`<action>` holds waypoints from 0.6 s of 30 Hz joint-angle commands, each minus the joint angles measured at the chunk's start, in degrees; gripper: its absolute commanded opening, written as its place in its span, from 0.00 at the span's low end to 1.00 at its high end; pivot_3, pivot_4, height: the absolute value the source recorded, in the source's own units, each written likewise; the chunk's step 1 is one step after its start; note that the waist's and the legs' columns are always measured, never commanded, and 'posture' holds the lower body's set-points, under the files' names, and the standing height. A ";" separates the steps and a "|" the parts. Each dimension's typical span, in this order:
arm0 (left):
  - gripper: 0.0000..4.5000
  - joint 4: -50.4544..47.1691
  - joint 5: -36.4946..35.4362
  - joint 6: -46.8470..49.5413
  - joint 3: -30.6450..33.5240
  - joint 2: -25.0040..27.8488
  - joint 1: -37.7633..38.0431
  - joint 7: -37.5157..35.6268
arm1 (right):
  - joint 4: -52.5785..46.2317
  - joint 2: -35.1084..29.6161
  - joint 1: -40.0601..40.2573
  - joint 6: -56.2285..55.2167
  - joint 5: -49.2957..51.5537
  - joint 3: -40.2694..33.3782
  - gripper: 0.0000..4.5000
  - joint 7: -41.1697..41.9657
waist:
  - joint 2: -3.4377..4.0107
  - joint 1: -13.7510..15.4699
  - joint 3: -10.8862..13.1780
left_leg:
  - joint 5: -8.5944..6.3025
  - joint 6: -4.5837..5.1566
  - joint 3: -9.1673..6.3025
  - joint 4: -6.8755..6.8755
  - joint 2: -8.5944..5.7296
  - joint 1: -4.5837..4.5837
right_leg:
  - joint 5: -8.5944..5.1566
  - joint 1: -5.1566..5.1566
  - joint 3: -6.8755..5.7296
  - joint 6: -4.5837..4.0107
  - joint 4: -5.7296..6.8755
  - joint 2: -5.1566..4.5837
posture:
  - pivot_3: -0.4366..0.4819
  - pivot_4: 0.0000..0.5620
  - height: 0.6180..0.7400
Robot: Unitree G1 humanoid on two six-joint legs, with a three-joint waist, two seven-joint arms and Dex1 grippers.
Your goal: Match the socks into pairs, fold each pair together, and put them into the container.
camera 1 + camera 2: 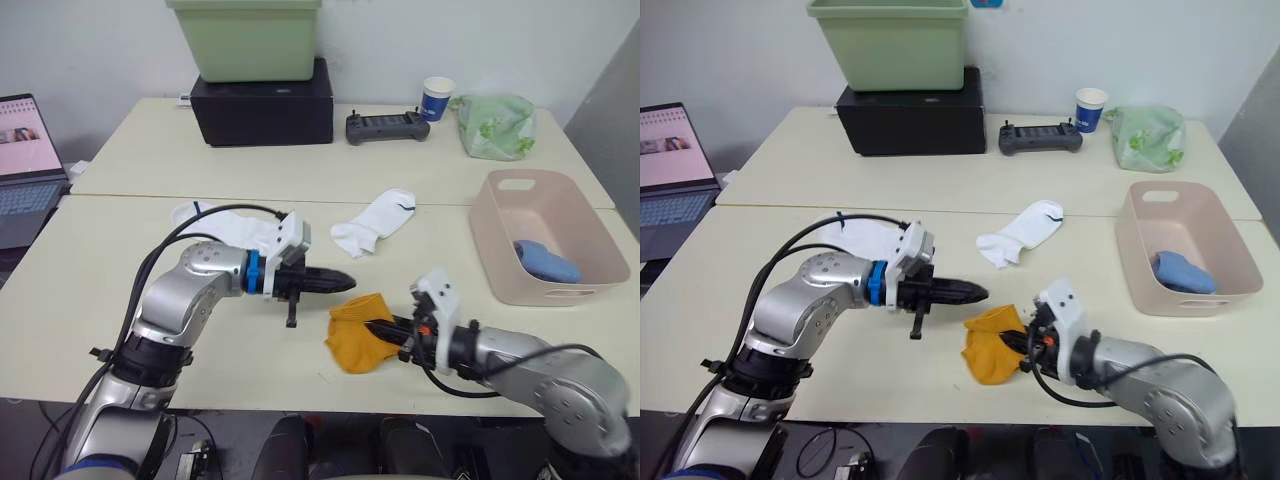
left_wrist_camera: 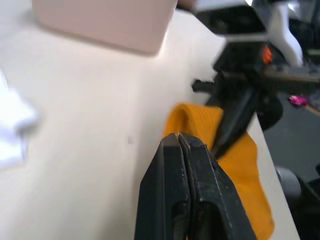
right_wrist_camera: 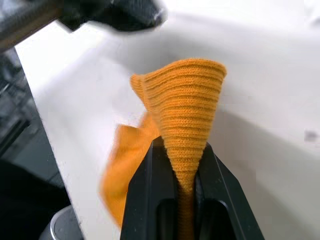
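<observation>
A mustard-orange sock bundle [image 1: 358,335] lies near the table's front edge, and my right gripper [image 1: 385,330] is shut on its ribbed cuff [image 3: 185,110]. My left gripper [image 1: 340,281] is shut with nothing in it, just left of and above the orange sock [image 2: 240,165]. One white sock [image 1: 375,222] with a dark mark lies mid-table. Another white sock [image 1: 222,222] lies behind my left arm. The pale pink container [image 1: 548,236] stands at the right with a light blue sock bundle [image 1: 546,261] inside.
A green tub [image 1: 247,38] sits on a black box [image 1: 263,105] at the back. A black controller [image 1: 387,127], a paper cup [image 1: 437,98] and a green-and-white cloth bundle [image 1: 495,125] are at the back right. A laptop [image 1: 27,165] stands at the left.
</observation>
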 commanded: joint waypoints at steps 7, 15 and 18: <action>0.62 0.81 1.80 1.16 -4.14 -10.74 -12.84 6.84 | -10.28 -14.61 8.65 -9.51 19.79 -36.81 0.00 -14.15 | 0.00 -0.23 0.05 | 0.00 0.00 0.15 -0.07 0.00 0.06 | 0.00 0.00 0.14 0.00 -0.01 0.04 | 0.48 0.27 0.84; 0.99 3.73 -0.57 3.82 -4.37 -13.65 -17.71 5.25 | 4.29 -41.51 13.78 -15.43 4.82 -49.62 0.00 -2.31 | -0.04 0.06 0.18 | 0.01 0.00 0.29 -0.05 0.00 0.07 | 0.00 0.04 0.27 0.00 -0.03 0.37 | 0.48 0.27 0.84; 0.99 4.39 -1.57 4.83 -4.51 -13.90 -18.92 3.59 | 12.62 -50.87 20.72 -33.67 -17.30 -39.00 0.00 5.04 | -0.10 -0.08 0.22 | 0.00 0.01 0.30 -0.05 0.02 0.10 | -0.01 0.11 0.26 0.02 -0.19 0.42 | 0.48 0.27 0.84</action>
